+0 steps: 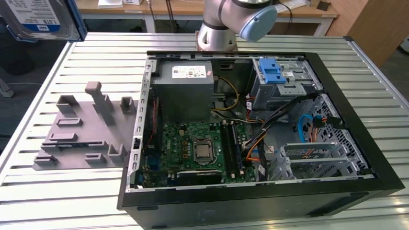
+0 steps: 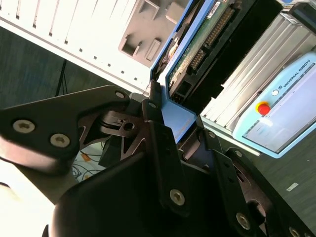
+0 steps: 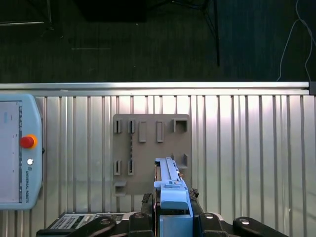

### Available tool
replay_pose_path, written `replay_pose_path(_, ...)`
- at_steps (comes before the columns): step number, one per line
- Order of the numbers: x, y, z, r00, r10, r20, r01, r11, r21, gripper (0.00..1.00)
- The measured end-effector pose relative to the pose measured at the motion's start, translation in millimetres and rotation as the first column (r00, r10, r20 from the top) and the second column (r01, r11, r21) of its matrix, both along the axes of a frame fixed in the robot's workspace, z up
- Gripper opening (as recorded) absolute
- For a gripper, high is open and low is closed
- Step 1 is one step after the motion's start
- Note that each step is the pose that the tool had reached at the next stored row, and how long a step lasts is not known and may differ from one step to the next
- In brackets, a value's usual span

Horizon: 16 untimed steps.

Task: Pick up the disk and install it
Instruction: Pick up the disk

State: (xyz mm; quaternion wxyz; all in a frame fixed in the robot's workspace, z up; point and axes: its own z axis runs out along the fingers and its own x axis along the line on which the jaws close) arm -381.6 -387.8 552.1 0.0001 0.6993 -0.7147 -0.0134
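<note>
Count: one disk in the gripper; on the table, one open computer case [image 1: 255,203], one grey fixture plate [image 1: 83,129]. Also one teach pendant [image 3: 17,148] and one gripper [image 3: 172,210].

Lighting: bright, even, diffuse; shadows soft; tabletop [image 2: 59,24] glares white in the second wrist view; floor [image 3: 148,44] dim.

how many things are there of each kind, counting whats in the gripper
disk: 1, clamped in the gripper
grey holder plate: 1
open computer case: 1
teach pendant: 1
total: 4
</note>
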Motion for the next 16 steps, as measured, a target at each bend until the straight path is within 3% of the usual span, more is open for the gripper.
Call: replay_pose_path(16, 27.4, -0.2, 0.0, 1.0, 0.0, -0.0001, 0.0, 1.0, -0.0001, 0.37)
